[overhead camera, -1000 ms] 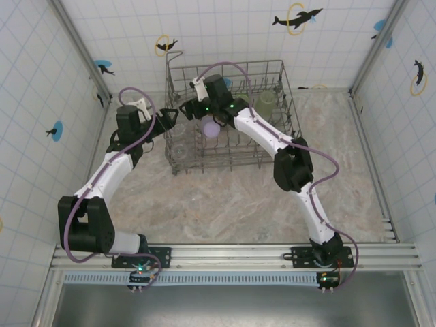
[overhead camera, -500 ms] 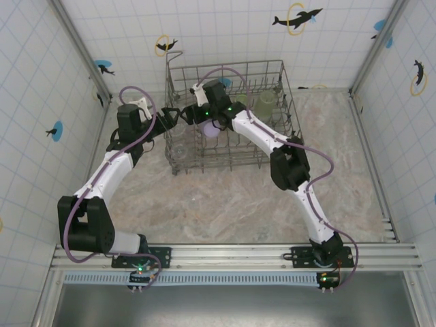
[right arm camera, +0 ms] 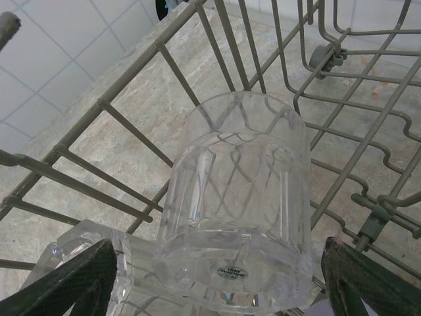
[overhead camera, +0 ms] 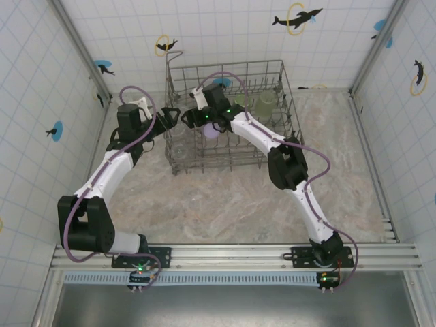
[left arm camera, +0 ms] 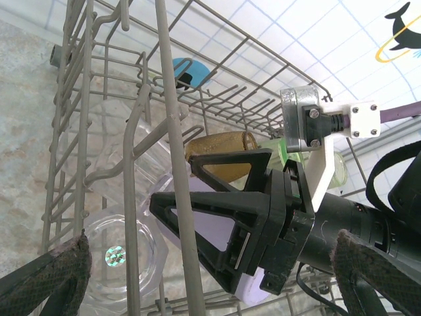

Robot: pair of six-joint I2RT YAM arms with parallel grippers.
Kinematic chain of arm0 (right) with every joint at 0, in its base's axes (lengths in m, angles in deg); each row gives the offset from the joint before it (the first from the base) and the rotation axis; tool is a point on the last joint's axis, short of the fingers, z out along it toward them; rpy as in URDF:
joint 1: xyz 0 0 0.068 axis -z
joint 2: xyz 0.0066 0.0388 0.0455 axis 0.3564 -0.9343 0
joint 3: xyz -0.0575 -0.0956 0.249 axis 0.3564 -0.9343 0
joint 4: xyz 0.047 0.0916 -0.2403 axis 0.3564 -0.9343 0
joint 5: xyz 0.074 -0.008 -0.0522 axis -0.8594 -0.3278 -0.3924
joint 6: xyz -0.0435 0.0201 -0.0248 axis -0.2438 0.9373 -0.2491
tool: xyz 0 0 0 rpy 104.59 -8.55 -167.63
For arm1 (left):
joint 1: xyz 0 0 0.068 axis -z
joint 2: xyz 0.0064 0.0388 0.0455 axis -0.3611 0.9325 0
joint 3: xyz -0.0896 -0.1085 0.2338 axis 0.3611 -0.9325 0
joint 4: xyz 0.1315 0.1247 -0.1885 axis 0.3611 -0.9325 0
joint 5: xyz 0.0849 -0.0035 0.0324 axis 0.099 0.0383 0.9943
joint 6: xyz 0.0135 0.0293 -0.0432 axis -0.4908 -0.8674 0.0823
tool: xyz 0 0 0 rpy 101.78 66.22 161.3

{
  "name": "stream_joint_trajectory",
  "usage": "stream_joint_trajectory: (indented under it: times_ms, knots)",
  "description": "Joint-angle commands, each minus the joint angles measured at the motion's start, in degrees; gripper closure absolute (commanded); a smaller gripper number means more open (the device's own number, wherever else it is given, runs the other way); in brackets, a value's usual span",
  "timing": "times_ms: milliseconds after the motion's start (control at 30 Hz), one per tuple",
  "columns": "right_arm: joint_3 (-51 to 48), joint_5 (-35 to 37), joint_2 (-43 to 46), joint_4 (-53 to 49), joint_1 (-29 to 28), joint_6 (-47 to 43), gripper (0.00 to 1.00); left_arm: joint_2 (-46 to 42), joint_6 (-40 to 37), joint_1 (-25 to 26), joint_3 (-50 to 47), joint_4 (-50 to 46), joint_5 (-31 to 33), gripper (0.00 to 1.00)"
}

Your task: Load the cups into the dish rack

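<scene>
The grey wire dish rack (overhead camera: 225,65) stands at the back of the table. My right gripper (overhead camera: 191,117) reaches into its left end. In the right wrist view it (right arm camera: 219,245) is open, a finger either side of an upturned clear cup (right arm camera: 233,197), with a gap on the left. A lilac cup (overhead camera: 212,133) lies just to its right. My left gripper (overhead camera: 172,117) hangs open outside the rack's left wall (left arm camera: 172,131), holding nothing. Through the wires it looks at the right gripper (left arm camera: 172,181), the lilac cup (left arm camera: 207,227), an amber cup (left arm camera: 220,148) and a clear cup (left arm camera: 115,253).
Pale green cups (overhead camera: 264,102) stand in the rack's back right part. A second clear cup (right arm camera: 72,247) sits close beside the right gripper's left finger. Rack wires (right arm camera: 99,103) and tines surround both grippers. Tiled walls close in the marble table (overhead camera: 225,197).
My right gripper has moved down inside the rack, still just by the lilac cup. The left gripper has opened a little wider and stayed by the rack's wall.
</scene>
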Motion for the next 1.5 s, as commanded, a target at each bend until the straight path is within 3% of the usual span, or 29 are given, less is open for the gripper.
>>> stream_joint_trajectory:
  times_ms: [0,367,567,767,867,1233,1467]
  knots:
    - [2.69,-1.11,-2.68,-1.82,0.00,-0.94,0.19,1.38,-1.26,0.77,1.24,-0.36,-0.35,0.04]
    - [4.45,-0.76,-5.61,-0.94,-0.17,-0.68,0.32,1.86,-1.10,0.75,1.18,-0.04,-0.34,0.03]
    - [4.58,-1.56,-6.12,0.31,-0.65,-0.70,0.32,2.17,-1.00,0.75,1.50,0.07,-0.37,0.03]
    - [4.59,-2.66,-6.59,0.64,-0.95,-0.81,0.41,2.77,-0.76,0.78,1.76,0.17,-0.27,0.03]
    - [4.59,-3.68,-6.01,1.60,-1.09,-1.04,0.48,2.63,-0.67,0.75,1.91,0.07,0.00,0.04]
    - [4.33,-3.09,-0.20,10.24,-0.35,1.49,0.56,1.68,-0.88,0.77,2.10,-0.40,1.13,0.03]
    - [4.36,-1.91,1.47,11.21,0.33,1.85,0.57,1.65,-1.42,0.79,2.58,-0.72,1.70,0.03]
